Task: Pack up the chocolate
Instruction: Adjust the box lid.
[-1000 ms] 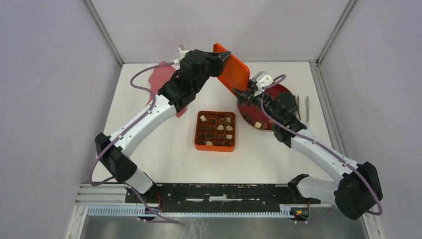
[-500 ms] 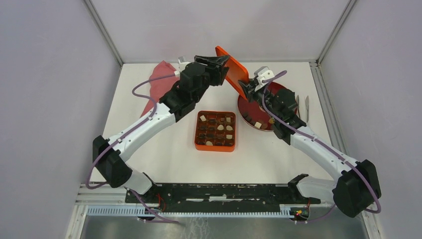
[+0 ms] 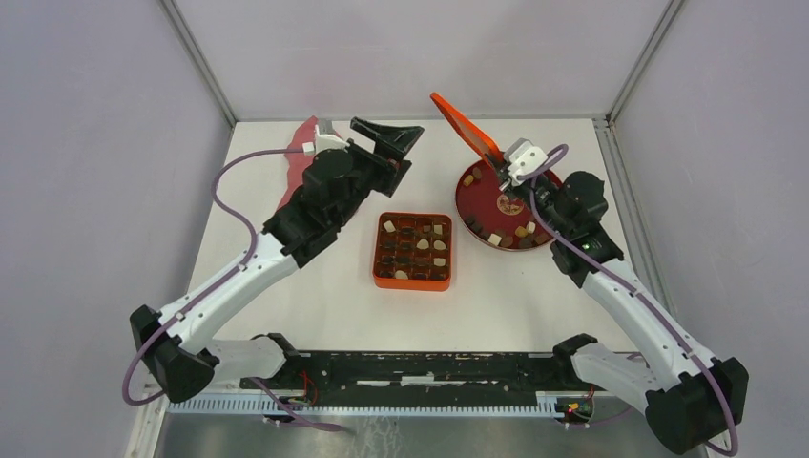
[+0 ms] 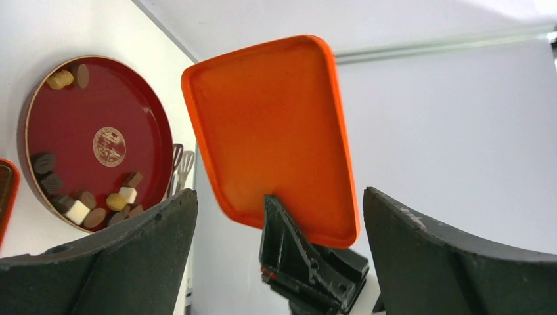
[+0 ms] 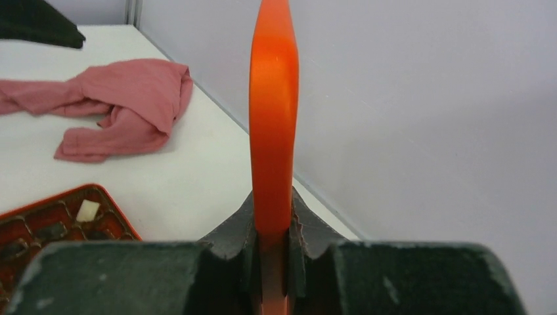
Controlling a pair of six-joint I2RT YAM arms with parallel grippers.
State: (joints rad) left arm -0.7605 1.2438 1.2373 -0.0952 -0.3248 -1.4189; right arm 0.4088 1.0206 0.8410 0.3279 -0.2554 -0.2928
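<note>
Top external view, nearest first: two arms reach from the near edge of a white bench (image 3: 315,296). At centre sits an orange box (image 3: 410,282), gridded, with chocolate (image 3: 389,226) in several cells; whether the dark cells are filled cannot be told. To its right a dark red plate (image 3: 496,196) carries more loose pieces along its near rim. Beyond the plate the right claw (image 3: 496,164) is pinching the lower edge of an orange lid (image 3: 466,129), which stands tilted in the air; the left claw (image 3: 386,134) is spread wide, near the lid but apart from it; a pink cloth (image 3: 303,141) lies at the far left.

The step looks to be carrying the lid clear so that packing can go on. Held by one thin edge, the lid will want to swing, so a firm pinch is called for; it should be lowered flat onto bare bench, well away from plate and box; the left arm should draw back without brushing it.

Left wrist view shows the lid's broad face, the pinch at its bottom edge, and a thin metal tool (image 4: 180,164) just beyond the plate, which the right arm hides from above. Right wrist view shows the lid edge-on, gripped squarely between both fingers (image 5: 233,228), with one cream piece in the box's far corner.
</note>
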